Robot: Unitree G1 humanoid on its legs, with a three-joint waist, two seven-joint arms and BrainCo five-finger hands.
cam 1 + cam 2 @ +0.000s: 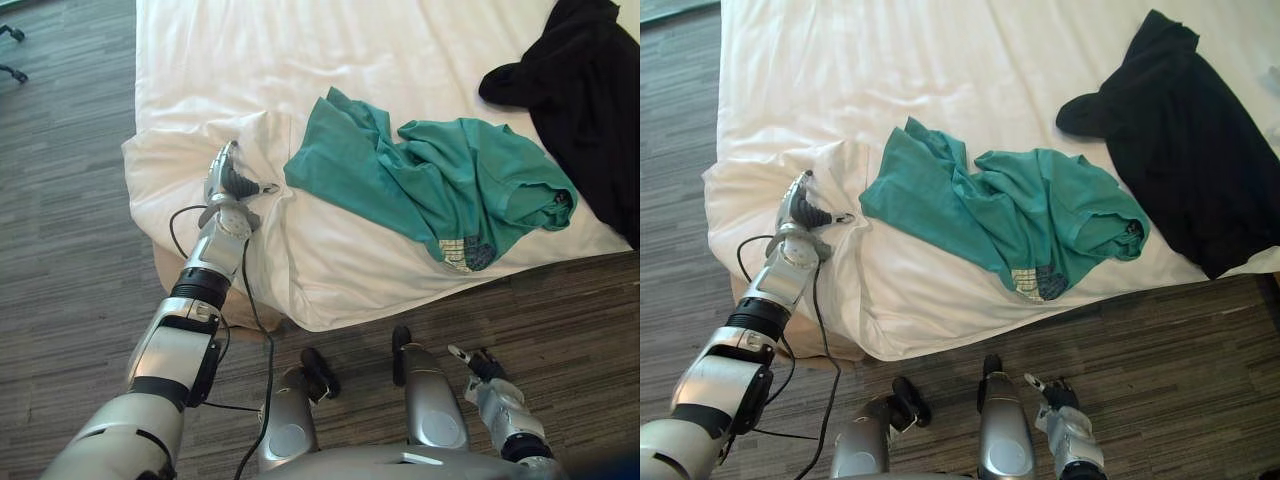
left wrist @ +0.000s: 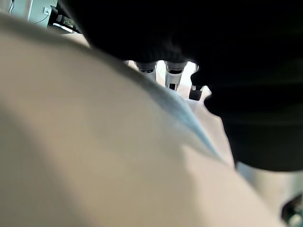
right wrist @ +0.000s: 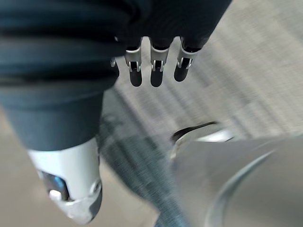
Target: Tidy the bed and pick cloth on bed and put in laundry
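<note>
Grey plank floor [image 1: 70, 150] round the bed's white sheet [image 1: 250, 60]. My L hand [image 1: 230, 182] lies flat on the sheet nr the corner, fingers straight, just beside teal shirt [image 1: 440, 180]. Black garment [image 1: 590, 110] further R. R hand [image 1: 488, 372] low over floor; wrist cam shows its fingers [image 3: 160, 78] hanging loose, holding nothing.

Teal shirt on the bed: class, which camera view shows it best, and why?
The right eye view: the teal shirt lies whole near the picture's middle on the white sheet. The left eye view shows it whole too, further right. The wrist views face sheet and floor from close.
</note>
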